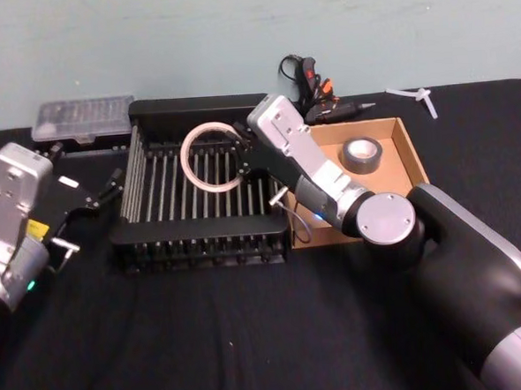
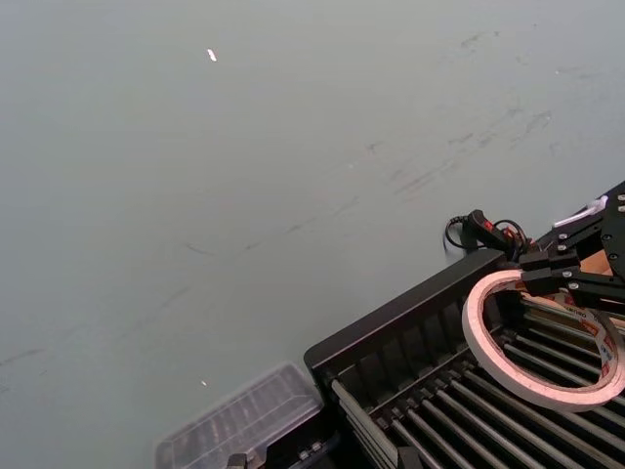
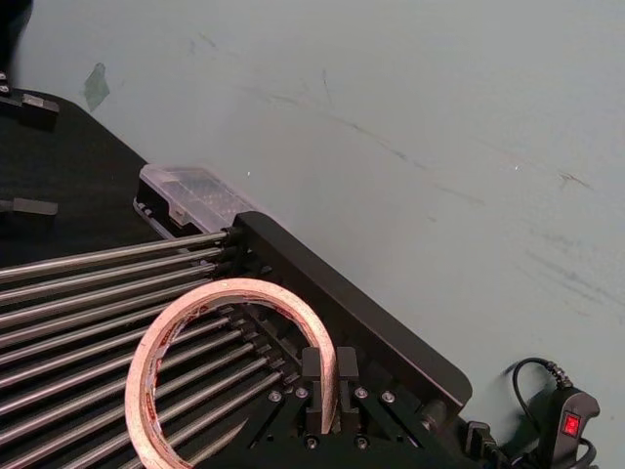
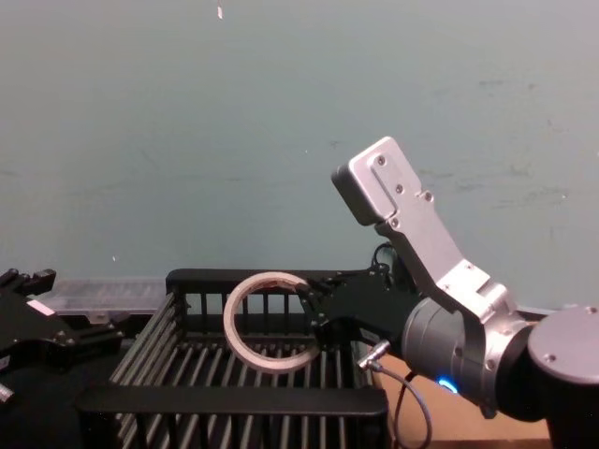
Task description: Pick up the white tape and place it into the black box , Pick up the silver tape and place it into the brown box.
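Note:
The white tape (image 1: 187,168) (image 4: 271,364) hangs tilted over the black box (image 1: 200,226) (image 4: 234,400), a little above its barred floor. My right gripper (image 1: 239,141) (image 3: 327,383) (image 4: 310,323) is shut on the ring's right side, one finger inside and one outside. From the left wrist the tape (image 2: 547,395) and the right gripper (image 2: 547,274) appear above the black box (image 2: 400,319). The silver tape (image 1: 362,155) lies flat in the brown box (image 1: 410,155), right of the crate. My left gripper (image 1: 110,188) is parked left of the crate.
A clear plastic case (image 1: 83,120) sits behind the crate's left corner. A black corded tool (image 1: 316,87) and a white plastic piece (image 1: 414,95) lie behind the brown box. The black tabletop (image 1: 207,340) stretches toward me.

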You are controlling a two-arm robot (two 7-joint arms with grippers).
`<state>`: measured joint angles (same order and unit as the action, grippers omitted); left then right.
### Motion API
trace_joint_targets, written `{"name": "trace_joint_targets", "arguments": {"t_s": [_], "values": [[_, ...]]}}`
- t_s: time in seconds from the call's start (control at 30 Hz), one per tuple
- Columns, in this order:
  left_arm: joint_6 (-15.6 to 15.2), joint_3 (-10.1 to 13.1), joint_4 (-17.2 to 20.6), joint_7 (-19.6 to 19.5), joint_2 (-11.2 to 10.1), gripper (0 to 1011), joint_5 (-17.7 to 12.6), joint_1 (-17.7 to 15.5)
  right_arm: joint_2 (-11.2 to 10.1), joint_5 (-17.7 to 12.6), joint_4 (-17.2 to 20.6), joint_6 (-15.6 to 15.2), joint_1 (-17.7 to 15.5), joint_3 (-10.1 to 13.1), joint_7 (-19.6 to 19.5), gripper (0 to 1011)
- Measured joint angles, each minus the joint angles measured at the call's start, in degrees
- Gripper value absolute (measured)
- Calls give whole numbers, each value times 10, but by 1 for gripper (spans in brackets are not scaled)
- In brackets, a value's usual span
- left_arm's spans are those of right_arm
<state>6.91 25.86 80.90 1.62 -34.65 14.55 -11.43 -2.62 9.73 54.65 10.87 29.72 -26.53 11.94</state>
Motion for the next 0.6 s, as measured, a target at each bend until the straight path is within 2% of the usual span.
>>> {"name": "trace_joint_targets", "arguments": {"t_s": [0.2,0.3,0.6], "values": [[0,0,0,0,0,1001,0,0,-1,0,2,0,0,0,0,95],[0,0,0,0,0,1001,0,0,-1,-1,2,-1,-1,0,1,131],[0,0,0,0,0,1001,0,0,-2,-2,4,-1,-1,0,1,390]]}}
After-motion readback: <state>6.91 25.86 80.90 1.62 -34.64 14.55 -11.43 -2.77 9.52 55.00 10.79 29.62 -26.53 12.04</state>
